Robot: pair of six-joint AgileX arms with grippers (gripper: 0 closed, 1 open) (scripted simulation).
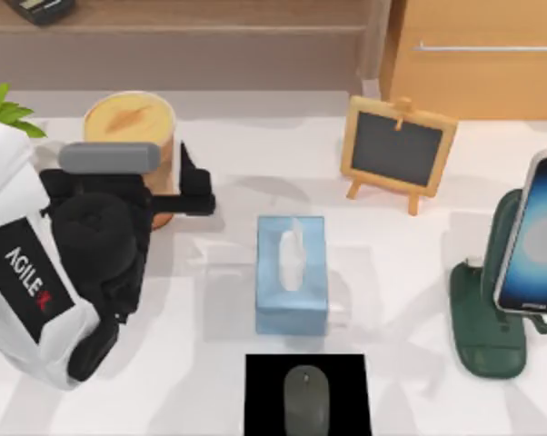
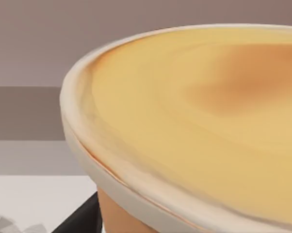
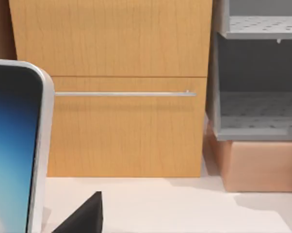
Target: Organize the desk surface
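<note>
Desk surface (image 1: pixel 210 381), broad, smooth and white, spreads under everything in the top view. At its far left stands a round tan cup with a cream rim and a yellow-orange lid (image 1: pixel 131 123); the left gripper (image 1: pixel 178 186) sits right against the cup's near side, black fingers (image 1: pixel 196 186) reaching to its right, though whether they clasp it I cannot tell. In the middle lies a pale blue tissue box (image 1: pixel 292 272), with a grey computer mouse (image 1: pixel 306 400) on a small black square mat (image 1: pixel 260 400) just nearer. A little wood-framed chalkboard easel (image 1: pixel 398 150) stands farther back, right of centre. At the right a smartphone (image 1: pixel 537 236) leans on a dark green stand (image 1: pixel 487 336). Behind is a tan wooden cabinet with a metal handle (image 3: pixel 126 58).
</note>
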